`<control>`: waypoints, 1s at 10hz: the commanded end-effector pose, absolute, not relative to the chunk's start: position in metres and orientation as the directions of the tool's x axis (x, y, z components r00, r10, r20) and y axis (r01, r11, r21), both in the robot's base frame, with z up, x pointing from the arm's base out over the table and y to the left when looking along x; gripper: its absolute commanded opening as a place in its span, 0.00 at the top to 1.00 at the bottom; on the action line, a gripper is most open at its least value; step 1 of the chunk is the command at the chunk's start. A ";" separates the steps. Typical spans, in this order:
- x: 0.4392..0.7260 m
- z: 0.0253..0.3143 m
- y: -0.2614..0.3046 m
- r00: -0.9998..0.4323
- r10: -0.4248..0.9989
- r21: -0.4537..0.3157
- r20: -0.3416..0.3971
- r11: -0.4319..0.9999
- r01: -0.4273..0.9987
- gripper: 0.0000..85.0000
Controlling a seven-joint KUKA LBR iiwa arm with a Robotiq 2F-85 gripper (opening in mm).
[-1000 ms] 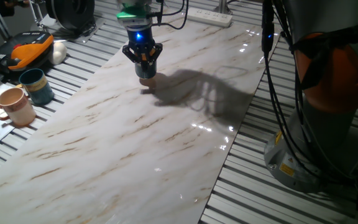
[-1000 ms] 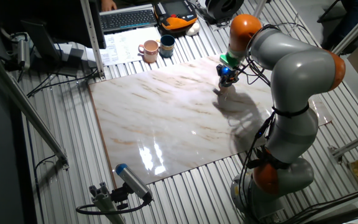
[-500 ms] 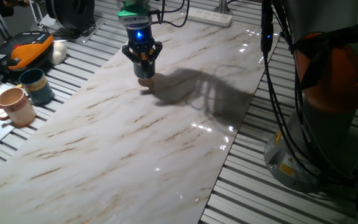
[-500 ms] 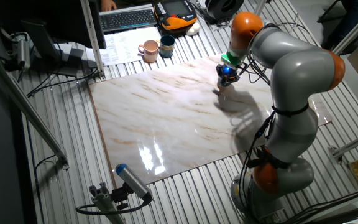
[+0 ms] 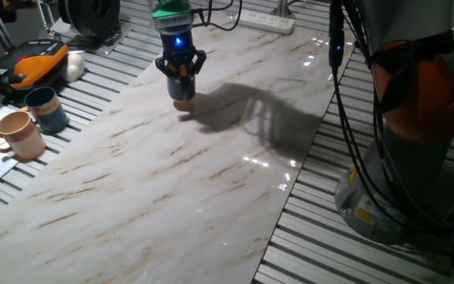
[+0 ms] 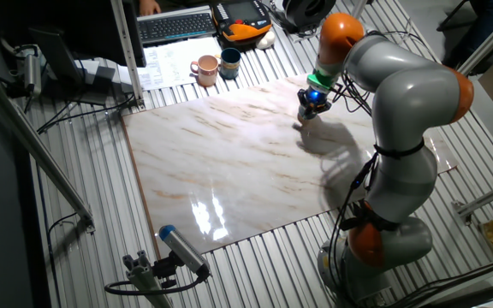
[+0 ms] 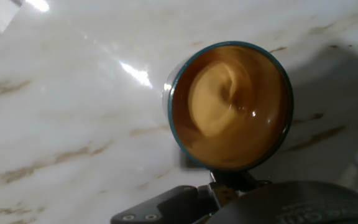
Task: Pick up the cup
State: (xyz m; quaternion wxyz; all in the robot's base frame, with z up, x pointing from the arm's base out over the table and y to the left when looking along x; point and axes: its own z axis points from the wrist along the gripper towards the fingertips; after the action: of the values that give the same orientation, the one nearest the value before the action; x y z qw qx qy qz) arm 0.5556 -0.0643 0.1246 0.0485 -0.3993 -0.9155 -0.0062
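The cup (image 7: 229, 106) fills the hand view from above, with a dark blue rim and an orange-tan inside. Its near rim meets a dark finger (image 7: 219, 180) at the bottom of that view. From the side, the cup (image 5: 184, 99) is held just above the far part of the marble tabletop (image 5: 172, 181). My gripper (image 5: 181, 77) is directly on top of it, and its fingers are drawn together at the rim. From the other side, my gripper (image 6: 310, 104) hides most of the cup (image 6: 305, 121).
A teal mug (image 5: 46, 109) and a pinkish-tan mug (image 5: 20, 136) stand off the board at the left, beside an orange-and-black device (image 5: 34, 63). A keyboard (image 6: 176, 26) lies beyond them. The arm's base (image 5: 416, 118) and cables are at the right, with a power strip (image 5: 266, 21) at the back.
My wrist has shifted a few pixels up and to the right. The cup stays at the same spot under the fingers.
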 end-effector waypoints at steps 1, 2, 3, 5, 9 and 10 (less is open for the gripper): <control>0.555 0.125 -0.064 -0.688 0.719 -0.026 0.102 0.693 0.721 1.00; 0.555 0.125 -0.064 -0.699 0.706 -0.028 0.115 0.705 0.708 1.00; 0.555 0.125 -0.065 -0.709 0.693 -0.024 0.129 0.717 0.696 1.00; 0.556 0.125 -0.065 -0.750 0.648 -0.058 0.134 0.760 0.647 1.00; 0.559 0.130 -0.067 -0.803 0.582 -0.123 0.128 0.813 0.569 1.00; 0.560 0.131 -0.067 -0.805 0.577 -0.117 0.135 0.816 0.566 1.00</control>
State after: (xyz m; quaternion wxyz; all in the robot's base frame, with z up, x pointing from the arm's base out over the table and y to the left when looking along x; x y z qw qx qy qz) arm 0.5597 -0.0663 0.1312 0.0822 -0.3013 -0.9493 0.0351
